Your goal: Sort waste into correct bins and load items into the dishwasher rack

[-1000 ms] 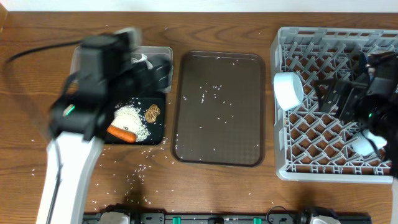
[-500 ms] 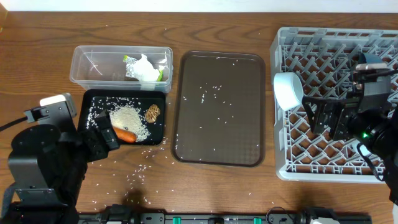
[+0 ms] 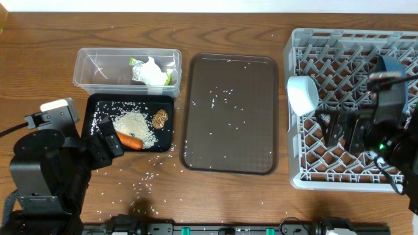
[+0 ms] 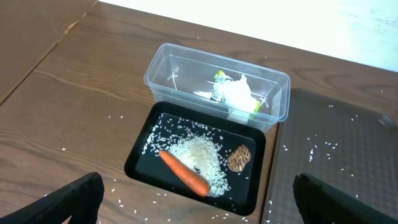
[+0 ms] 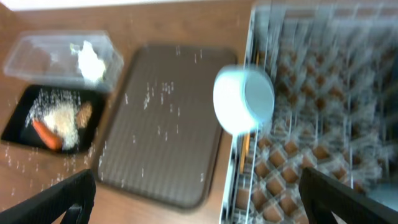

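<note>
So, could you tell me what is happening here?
Two robot arms are sorting waste and loading dishes. The left arm sits at the table's near edge and the right arm hovers over the dishwasher rack, both with jaws open and empty. Wrapper and tissue lie in the clear tub; carrot, brown lump and rice in the black tray. A white bowl stands on edge in the rack.

Two bins are counted: one clear plastic tub (image 3: 127,50) and one black tray (image 3: 130,96). One brown serving tray (image 3: 228,156) and one grey dishwasher rack (image 3: 297,163) are seen. One carrot (image 3: 129,140), one brown food lump (image 3: 160,117), one crumpled tissue (image 3: 151,69), one yellow-green wrapper (image 3: 172,78), one white bowl (image 3: 302,94) and one dark-blue dish (image 3: 394,64) are counted. The rice grains (image 3: 134,123) are too many to be counted.
</note>
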